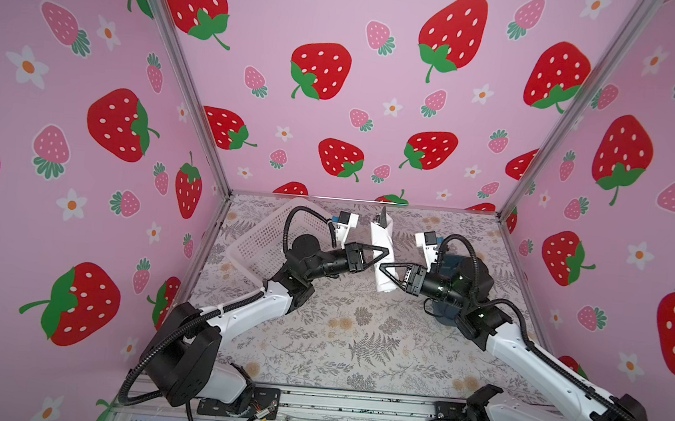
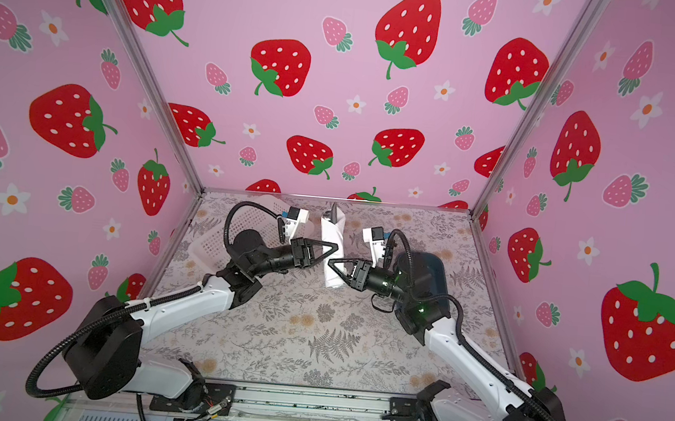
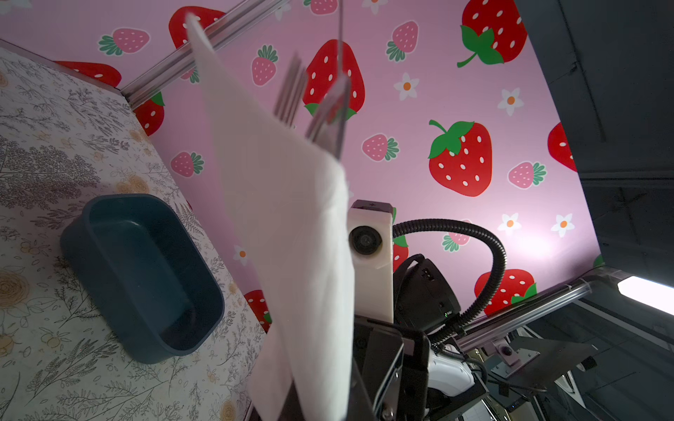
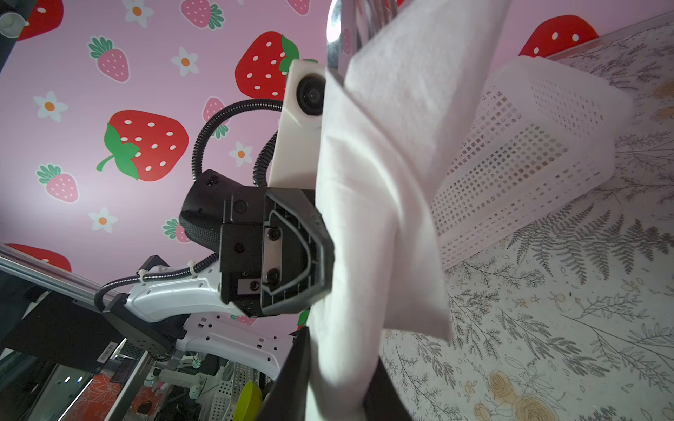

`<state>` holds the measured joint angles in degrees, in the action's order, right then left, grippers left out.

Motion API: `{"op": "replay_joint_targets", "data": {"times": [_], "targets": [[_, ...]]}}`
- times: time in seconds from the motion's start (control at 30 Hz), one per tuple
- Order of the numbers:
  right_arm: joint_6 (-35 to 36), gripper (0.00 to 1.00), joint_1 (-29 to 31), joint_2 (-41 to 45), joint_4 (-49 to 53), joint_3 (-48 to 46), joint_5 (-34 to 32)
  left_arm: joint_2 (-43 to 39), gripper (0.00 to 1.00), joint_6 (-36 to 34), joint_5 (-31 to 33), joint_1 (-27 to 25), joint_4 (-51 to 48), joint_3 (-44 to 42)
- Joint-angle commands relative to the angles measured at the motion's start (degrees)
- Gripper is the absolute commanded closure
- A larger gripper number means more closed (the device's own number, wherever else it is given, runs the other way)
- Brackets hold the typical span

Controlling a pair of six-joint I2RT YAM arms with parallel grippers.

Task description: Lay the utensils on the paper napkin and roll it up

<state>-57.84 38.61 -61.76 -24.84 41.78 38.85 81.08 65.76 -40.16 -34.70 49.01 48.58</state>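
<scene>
Top views: the paper napkin (image 1: pixel 380 240), already rolled, is hanging tilted above the table (image 1: pixel 358 338), just beside the white basket (image 1: pixel 267 234). The utensils (image 1: pixel 383 217) are poking out of its upper end. The left gripper (image 1: pixel 385 252) is reaching out from the basket side and pinching the roll at mid-height. The right gripper (image 1: pixel 381 268) is meeting it from the side away from the basket, just below. With both arms sharing one thin sheet, any pull apart is risking a tear. Left wrist view: the roll (image 3: pixel 291 218) is rising out of the clenched jaws, and fork tines (image 3: pixel 291 91) are showing blurred above the paper. The blue tub (image 3: pixel 146 277) is sitting beyond the roll, well apart from the basket. The wrap is looking loose at the top, so the cutlery may be sliding free if the roll tips. Right wrist view: the paper (image 4: pixel 364 182) is running down between this arm's dark jaws, which appear clamped on its lower end. A loose flap (image 4: pixel 419 291) is sticking out toward the basket (image 4: pixel 529 145). A regrip or release here is likely letting that flap unwind, or dropping the handles out of the bottom.
</scene>
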Motion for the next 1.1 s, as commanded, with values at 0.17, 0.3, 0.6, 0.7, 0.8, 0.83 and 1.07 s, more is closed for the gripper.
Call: {"op": "replay_joint_targets", "data": {"times": [0.17,0.3,0.6,0.7,0.8,0.83,1.07], "targets": [[0.9,0.87,0.3,1.6,-4.2,0.5,0.2,0.3,0.90,-1.5,0.3,0.1,-2.1,1.5],[1.3,0.89,0.3,1.8,-3.6,0.5,-0.4,-0.3,0.86,-3.0,1.0,0.1,-4.8,1.2],[2.1,0.91,0.3,2.2,-1.9,0.7,-1.3,-0.6,0.68,-3.9,2.4,0.1,-8.0,0.9],[2.5,0.91,0.3,2.3,-1.4,0.7,-1.3,-0.4,0.56,-3.6,2.8,0.1,-8.4,0.9],[2.7,0.91,0.3,2.3,-1.1,0.7,-1.2,-0.3,0.48,-3.3,2.9,0.1,-8.7,0.9],[2.8,0.92,0.3,2.2,-0.9,0.7,-1.2,-0.1,0.45,-3.1,2.6,0.1,-8.6,1.0],[3.3,0.91,0.3,1.8,-1.0,0.7,0.3,1.3,0.37,-1.8,-1.1,0.3,-6.1,2.6]]}}
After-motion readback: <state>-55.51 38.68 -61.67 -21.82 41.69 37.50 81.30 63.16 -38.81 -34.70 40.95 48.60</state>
